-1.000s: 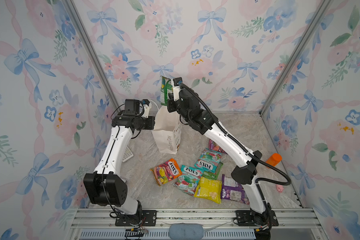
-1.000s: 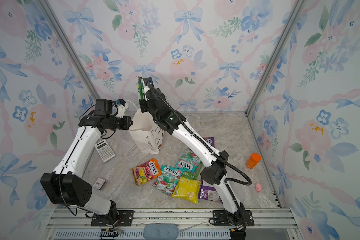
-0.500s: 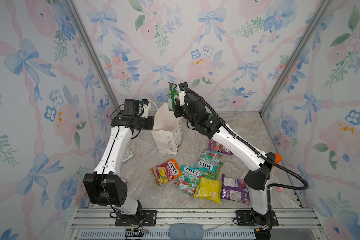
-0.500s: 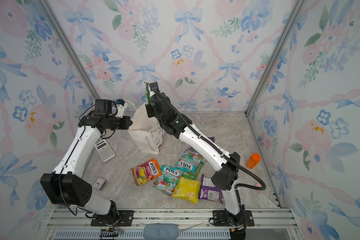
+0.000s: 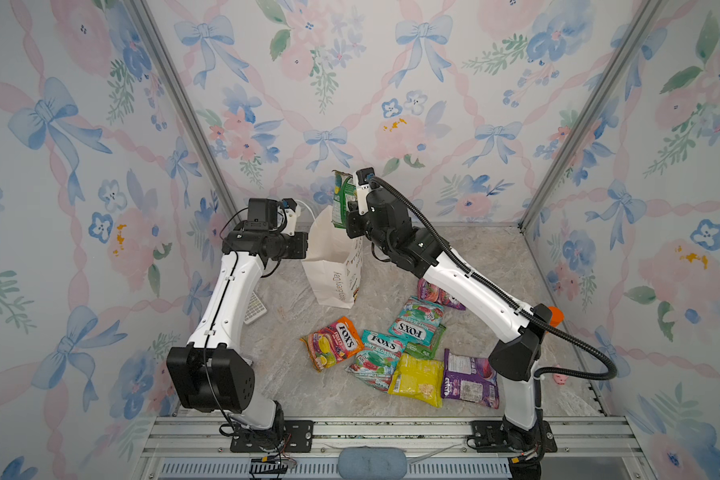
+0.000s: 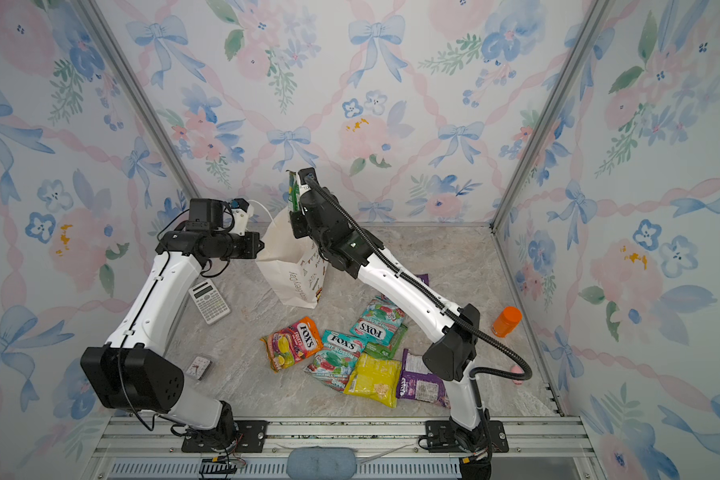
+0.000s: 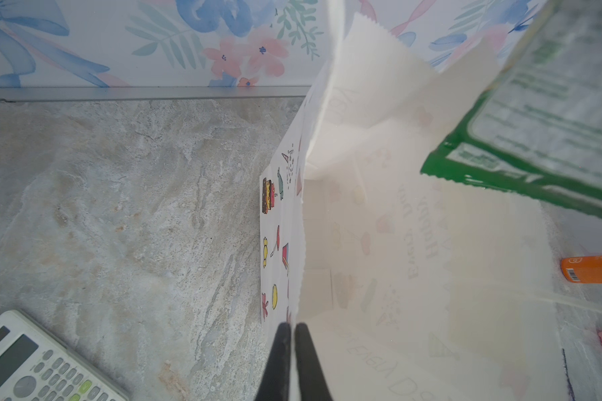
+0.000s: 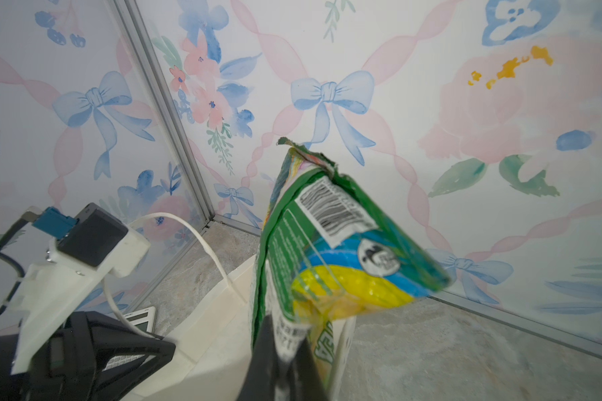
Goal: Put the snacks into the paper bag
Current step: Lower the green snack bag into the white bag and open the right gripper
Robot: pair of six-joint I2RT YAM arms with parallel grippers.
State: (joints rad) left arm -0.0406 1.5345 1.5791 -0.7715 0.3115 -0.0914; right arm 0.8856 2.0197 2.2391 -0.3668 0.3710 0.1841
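The white paper bag [image 5: 332,266] [image 6: 292,272] stands upright at the back of the table, mouth open. My left gripper [image 7: 292,326] is shut on its rim, holding that side; its fingers [image 5: 302,245] meet the bag from the left. My right gripper [image 8: 285,335] is shut on a green snack packet [image 8: 327,243] [image 5: 341,199], which hangs upright over the bag's mouth [image 7: 397,243]; the packet's green edge [image 7: 536,121] shows above the opening. On the table lie an orange snack [image 5: 335,343], teal ones [image 5: 416,322], a yellow one [image 5: 416,378] and a purple one [image 5: 470,378].
A calculator [image 6: 208,301] lies left of the bag beside the left arm. A small clock [image 6: 199,367] sits near the left arm's base. An orange-capped bottle [image 6: 506,321] and a pink pig toy [image 5: 562,376] are by the right wall.
My right gripper has carried the green packet a little to the right and down, closer over the bag's mouth. The left arm and the bag have stayed put.
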